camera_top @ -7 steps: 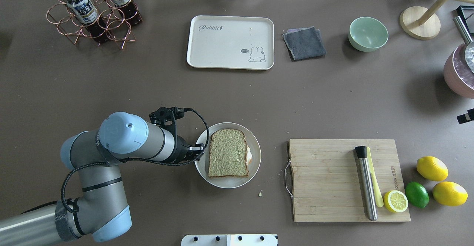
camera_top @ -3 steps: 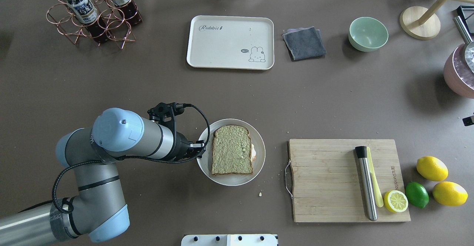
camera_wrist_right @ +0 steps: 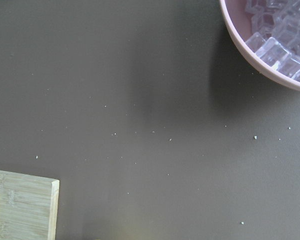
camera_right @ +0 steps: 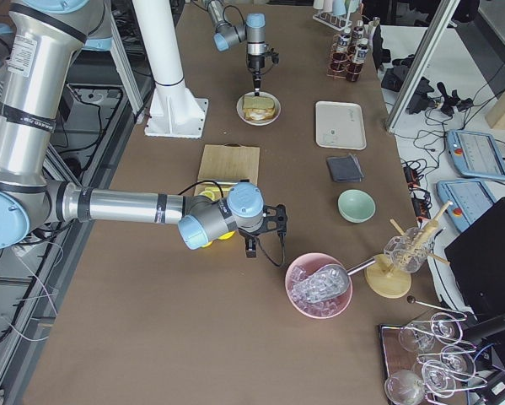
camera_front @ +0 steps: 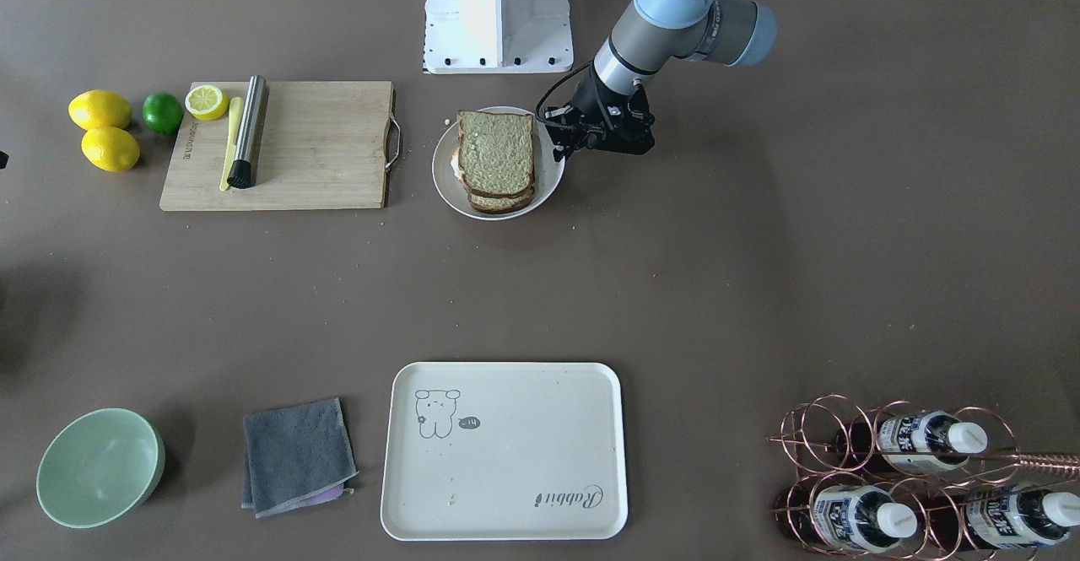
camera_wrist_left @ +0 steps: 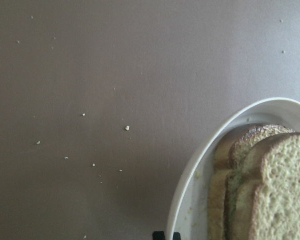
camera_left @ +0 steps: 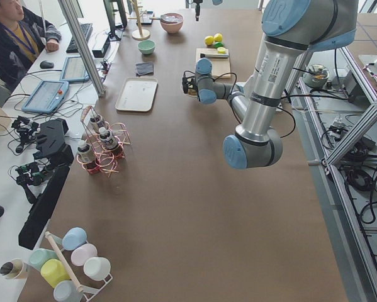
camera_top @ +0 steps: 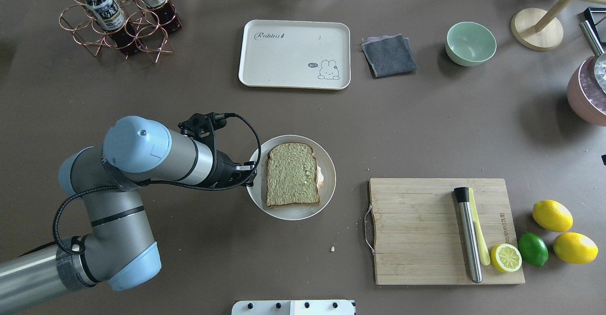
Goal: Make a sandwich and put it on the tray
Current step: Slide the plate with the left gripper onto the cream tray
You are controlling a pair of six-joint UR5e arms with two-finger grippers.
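The left arm's fingers [camera_top: 252, 176] are pinched narrowly onto the near-left rim of a round white plate [camera_top: 329, 188], one tip above the rim and one below it as far as the wrist view shows. On that plate lies the sandwich of two speckled tan bread slices with dark crust [camera_top: 291, 175], stacked flat, with a sliver of white fried egg [camera_top: 321, 178] peeking out on the edge away from the fingers. The plate sits low over the brown tabletop [camera_top: 189, 92]; I cannot tell whether it touches it. To the plate's right, apart from it, is a rectangular wooden cutting board [camera_top: 416, 229]. The large cream-white rectangular tray with a small animal drawing [camera_top: 293, 54] lies well apart at the far side of the tabletop, with nothing on it but a few crumbs. The right arm's fingers [camera_right: 252, 246] hang at the other end of the tabletop, near a pink bowl of clear ice cubes [camera_right: 292, 295]; whether they are spread or closed cannot be told.
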